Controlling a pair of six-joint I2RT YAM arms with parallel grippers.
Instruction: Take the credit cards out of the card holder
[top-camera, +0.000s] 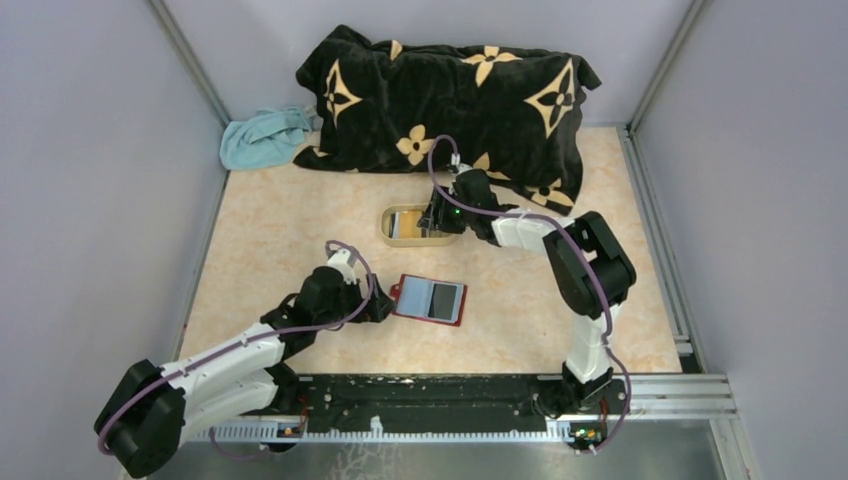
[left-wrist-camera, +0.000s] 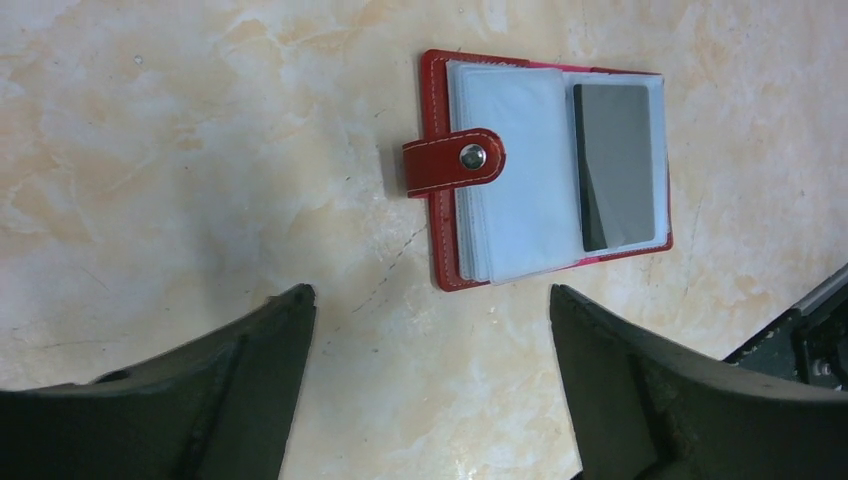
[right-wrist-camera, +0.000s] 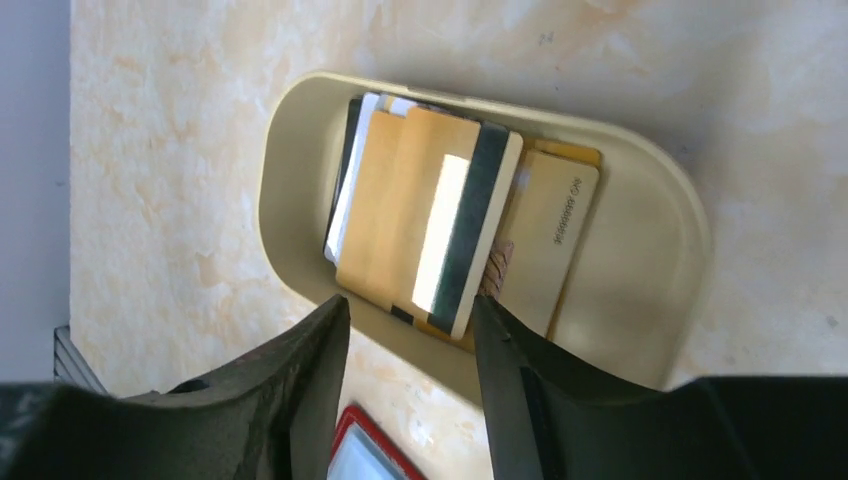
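Beige oval tray (right-wrist-camera: 640, 290) holds a loose stack of credit cards (right-wrist-camera: 420, 215): mostly orange-yellow, white and black edges underneath, top one stripe-side up. Right fingers (right-wrist-camera: 310, 390) hang over the tray's rim, parted, gripping nothing. Card holder (left-wrist-camera: 545, 165) lies open and flat on the tabletop (left-wrist-camera: 150, 150), nearer the arm bases than the tray: dark red cover, pale clear sleeves, red tab (left-wrist-camera: 455, 160) with metal snap, one dark card (left-wrist-camera: 620, 165) in a sleeve. Left fingers (left-wrist-camera: 250, 385) spread wide near it, empty.

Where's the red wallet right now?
In the top view, the card holder lies open mid-table, just right of the left gripper, with the beige tray farther back.
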